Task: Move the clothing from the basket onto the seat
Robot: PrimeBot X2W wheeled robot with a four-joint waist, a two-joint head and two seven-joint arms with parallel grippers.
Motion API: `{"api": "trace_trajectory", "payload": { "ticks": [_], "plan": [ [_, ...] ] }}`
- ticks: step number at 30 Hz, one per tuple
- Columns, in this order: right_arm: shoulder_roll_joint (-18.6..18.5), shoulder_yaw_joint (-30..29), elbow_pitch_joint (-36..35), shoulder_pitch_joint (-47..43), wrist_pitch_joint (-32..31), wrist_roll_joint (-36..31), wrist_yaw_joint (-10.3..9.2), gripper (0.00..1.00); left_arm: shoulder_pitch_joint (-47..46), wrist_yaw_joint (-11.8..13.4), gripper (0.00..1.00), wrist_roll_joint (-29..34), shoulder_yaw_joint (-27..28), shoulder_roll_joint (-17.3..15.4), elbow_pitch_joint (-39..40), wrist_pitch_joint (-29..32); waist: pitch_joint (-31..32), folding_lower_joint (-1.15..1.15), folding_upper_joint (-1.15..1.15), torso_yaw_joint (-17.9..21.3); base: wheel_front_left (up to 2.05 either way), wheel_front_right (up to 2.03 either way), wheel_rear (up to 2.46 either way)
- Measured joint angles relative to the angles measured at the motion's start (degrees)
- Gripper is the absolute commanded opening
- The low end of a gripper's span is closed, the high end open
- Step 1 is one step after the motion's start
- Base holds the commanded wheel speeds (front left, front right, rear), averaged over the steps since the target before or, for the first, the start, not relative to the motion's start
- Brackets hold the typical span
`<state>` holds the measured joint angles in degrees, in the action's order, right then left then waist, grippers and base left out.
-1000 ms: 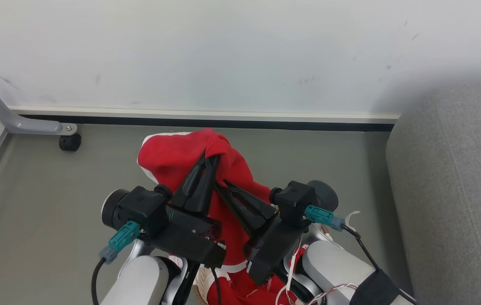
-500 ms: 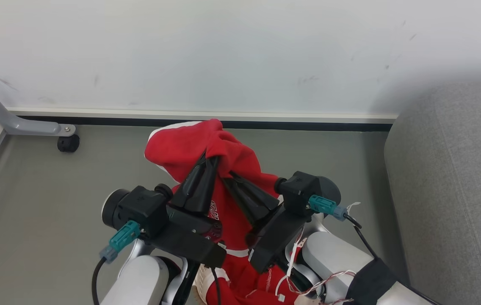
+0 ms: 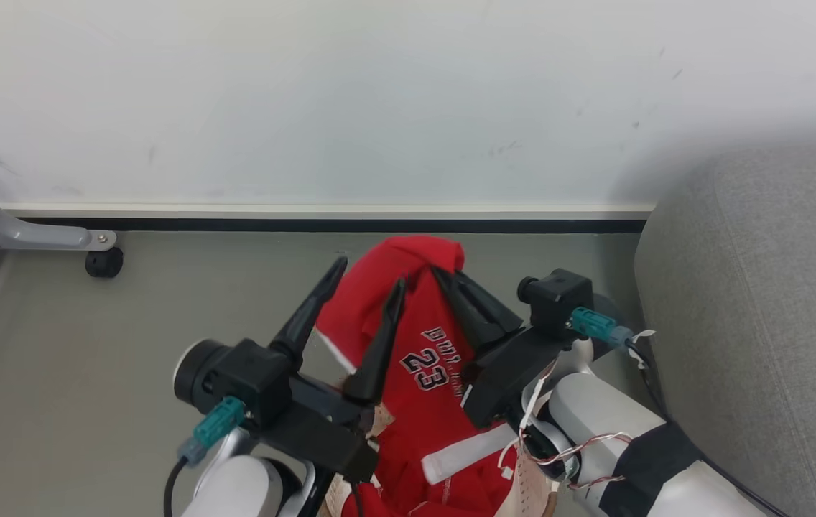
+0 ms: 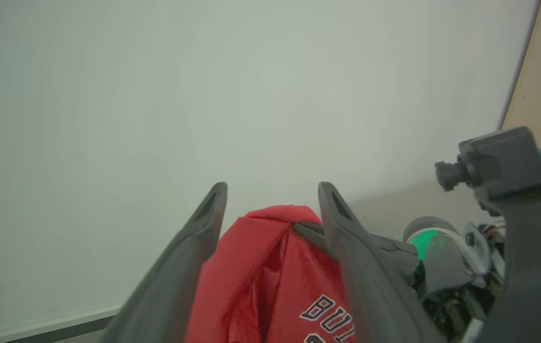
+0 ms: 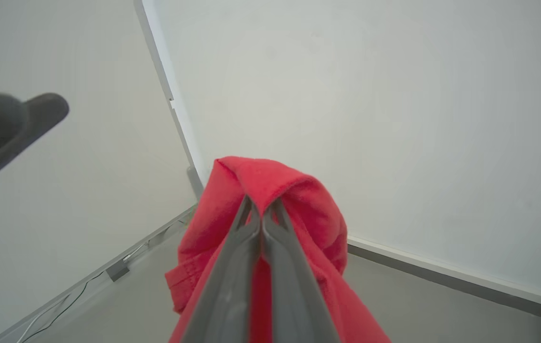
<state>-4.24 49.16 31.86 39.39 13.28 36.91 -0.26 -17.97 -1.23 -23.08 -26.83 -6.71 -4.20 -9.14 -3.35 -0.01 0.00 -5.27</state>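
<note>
A robot holds a red shirt (image 3: 431, 337) up in the air by a single pinch, just left of a grey sofa (image 3: 760, 301).

The right gripper (image 3: 441, 271) has its jaws pressed together on a bunched fold at the top of the shirt, which shows white trim and the number 23. The rest hangs down over the grey floor (image 3: 113, 359) beside the sofa, not yet above the cushion. The left gripper (image 3: 367, 277), further from the sofa, has its jaws spread. Red cloth shows between them but is not pinched. With so small a fold carrying the whole weight, the shirt could probably slip free during a swing toward the sofa and land on the floor. The hanging hem might also drag on the sofa's edge, or catch on the spread left fingers (image 3: 379, 337).
</note>
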Motion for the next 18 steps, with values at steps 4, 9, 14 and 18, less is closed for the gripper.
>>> {"api": "trace_trajectory", "payload": {
  "ticks": [4,9,14,18],
  "plan": [
    [-1.3,-1.7,1.1,0.0,0.4,0.5,-0.31,0.0,1.3,-0.4,1.0,1.4,-1.6,-0.6,0.0,0.6,0.2,0.0,0.0,0.4,0.0,0.0,0.0],
    [-2.5,-3.3,2.1,-0.4,0.5,1.0,-0.58,0.0,3.1,-0.9,1.0,2.2,-3.5,-1.2,0.0,1.5,0.4,0.01,0.0,1.0,0.0,0.0,0.0],
    [-3.0,-4.2,2.2,-1.0,0.9,1.1,-0.77,0.0,4.5,-1.3,1.0,2.9,-4.6,-2.4,0.0,2.0,0.4,0.01,0.0,2.1,0.0,0.0,0.0],
    [-3.9,-4.8,2.2,-1.6,0.9,1.1,-0.83,0.0,5.4,-1.3,1.0,3.5,-5.3,-3.0,0.5,2.5,0.3,0.0,0.0,3.1,0.0,0.0,0.0]
  ]
}}
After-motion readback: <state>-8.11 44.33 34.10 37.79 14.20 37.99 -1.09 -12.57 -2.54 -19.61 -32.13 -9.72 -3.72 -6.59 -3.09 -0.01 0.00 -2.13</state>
